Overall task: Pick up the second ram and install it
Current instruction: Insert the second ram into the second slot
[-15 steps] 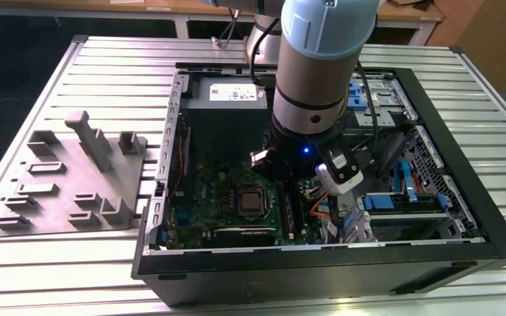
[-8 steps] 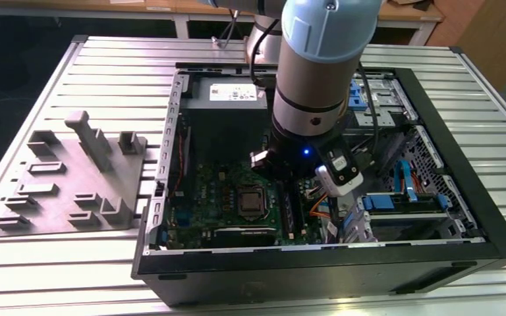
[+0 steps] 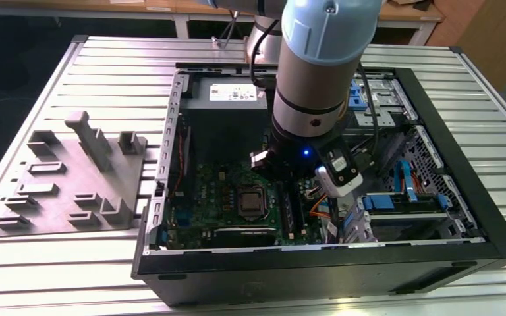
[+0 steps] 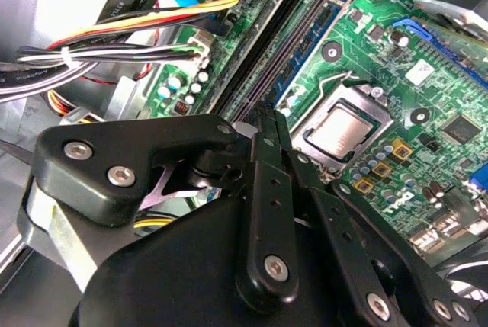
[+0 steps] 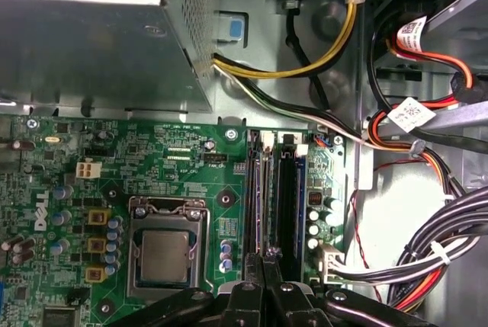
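End effector (image 5: pixel 264 255) atop slot-seated second ram (image 5: pixel 257 190).

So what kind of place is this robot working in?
Probably a lab or workshop bench for computer assembly: an open computer case sits on a slatted metal table, a grey fixture tray lies beside it, and the robot arm reaches down over the motherboard.

Matt black fingers (image 4: pixel 265 161), seemingly metal; glossy green motherboard (image 5: pixel 164 152); ribbed metal table (image 3: pixel 103 66).
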